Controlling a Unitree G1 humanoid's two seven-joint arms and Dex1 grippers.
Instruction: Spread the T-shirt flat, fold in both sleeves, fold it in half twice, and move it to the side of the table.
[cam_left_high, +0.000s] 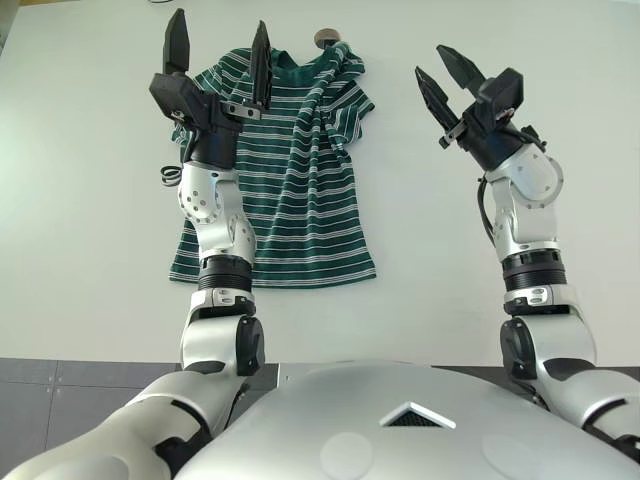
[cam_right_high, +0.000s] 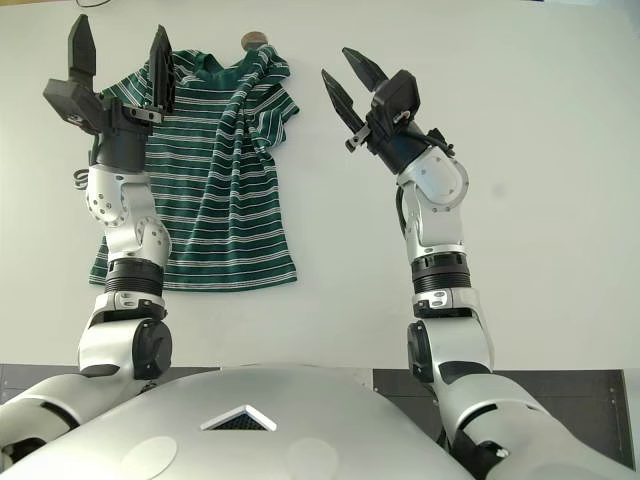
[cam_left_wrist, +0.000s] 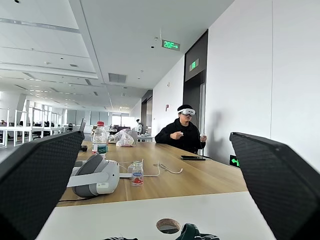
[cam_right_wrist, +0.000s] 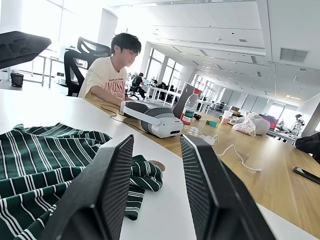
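The green T-shirt (cam_left_high: 300, 190) with white stripes is lying on the white counter (cam_left_high: 90, 150), collar away from the robot and hem toward it. Its collar is resting just beside a round hole (cam_left_high: 328, 38) in the counter. The cloth is bunching into a ridge that runs from the collar down the robot's right half, and the right sleeve is lying crumpled against it.

The left pincer (cam_left_high: 220, 45) is hovering above the shirt's left shoulder, its two fingers spread wide and gripping nothing. In the left wrist view those fingers (cam_left_wrist: 35, 175) are framing the hole and a scrap of the collar.

The right pincer (cam_left_high: 430, 62) is hanging to the right of the shirt, apart from the right sleeve, its fingers parted less widely and holding nothing. From the right wrist view the striped cloth is lying beyond its fingers (cam_right_wrist: 110, 190).

A green lit sign (cam_left_wrist: 170, 45) is glowing under the ceiling in the room behind.
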